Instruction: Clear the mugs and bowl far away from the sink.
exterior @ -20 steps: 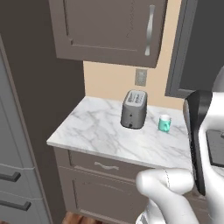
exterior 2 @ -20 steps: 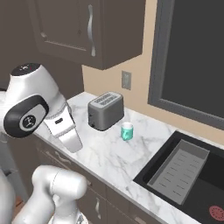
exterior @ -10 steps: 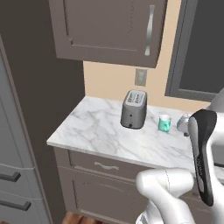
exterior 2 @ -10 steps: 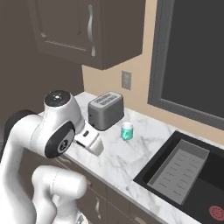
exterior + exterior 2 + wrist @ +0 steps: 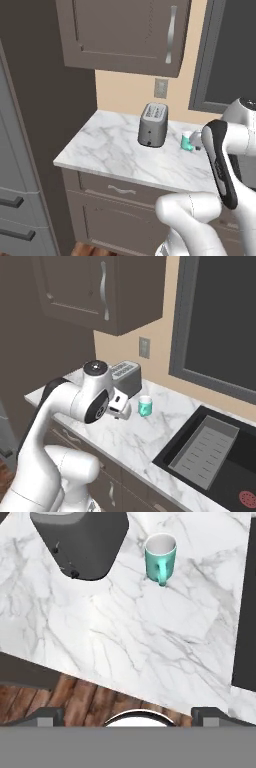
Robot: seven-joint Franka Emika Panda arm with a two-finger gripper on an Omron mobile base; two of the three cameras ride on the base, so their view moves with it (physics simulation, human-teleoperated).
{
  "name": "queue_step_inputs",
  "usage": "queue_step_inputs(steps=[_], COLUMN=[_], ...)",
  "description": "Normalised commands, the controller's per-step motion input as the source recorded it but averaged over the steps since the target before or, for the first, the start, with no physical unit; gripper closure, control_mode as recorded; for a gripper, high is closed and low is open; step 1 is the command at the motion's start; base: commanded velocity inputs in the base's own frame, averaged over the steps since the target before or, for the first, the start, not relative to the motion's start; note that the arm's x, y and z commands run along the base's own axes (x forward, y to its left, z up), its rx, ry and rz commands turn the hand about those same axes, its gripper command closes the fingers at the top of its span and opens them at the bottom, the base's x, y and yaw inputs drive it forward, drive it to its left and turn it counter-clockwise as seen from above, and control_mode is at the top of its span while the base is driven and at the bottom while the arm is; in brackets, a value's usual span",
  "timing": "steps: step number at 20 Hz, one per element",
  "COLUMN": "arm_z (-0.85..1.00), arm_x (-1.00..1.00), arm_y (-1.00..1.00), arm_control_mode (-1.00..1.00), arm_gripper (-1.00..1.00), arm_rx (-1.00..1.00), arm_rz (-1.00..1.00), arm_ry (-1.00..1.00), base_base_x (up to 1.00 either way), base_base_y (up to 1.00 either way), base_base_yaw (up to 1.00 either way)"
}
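The gripper (image 5: 128,714) is hanging open and empty above the counter's (image 5: 150,637) front edge. The turquoise mug (image 5: 160,558) is standing upright near the back edge, beside the toaster (image 5: 80,542), between it and the sink (image 5: 210,456) — its handle is facing the gripper. A careless reach risks clipping that handle and tipping it, or brushing the toaster

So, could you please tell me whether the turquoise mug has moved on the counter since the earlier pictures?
No. In the right base view the turquoise mug stands just right of the toaster, between it and the sink, as before.
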Motion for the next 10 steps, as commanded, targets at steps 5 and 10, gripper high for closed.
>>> queue_step_inputs(steps=[5,10], arm_z=[-0.36,-0.48], arm_x=[0.74,0.68], arm_y=[-0.34,-0.32], arm_control_mode=[-1.00,-1.00], arm_gripper=[-1.00,-1.00], arm_rx=[0.00,0.00], arm_rz=[0.08,0.02], arm_ry=[0.09,0.02], base_base_x=[0.00,0.00], base_base_y=[0.00,0.00], base_base_yaw=[0.00,0.00])
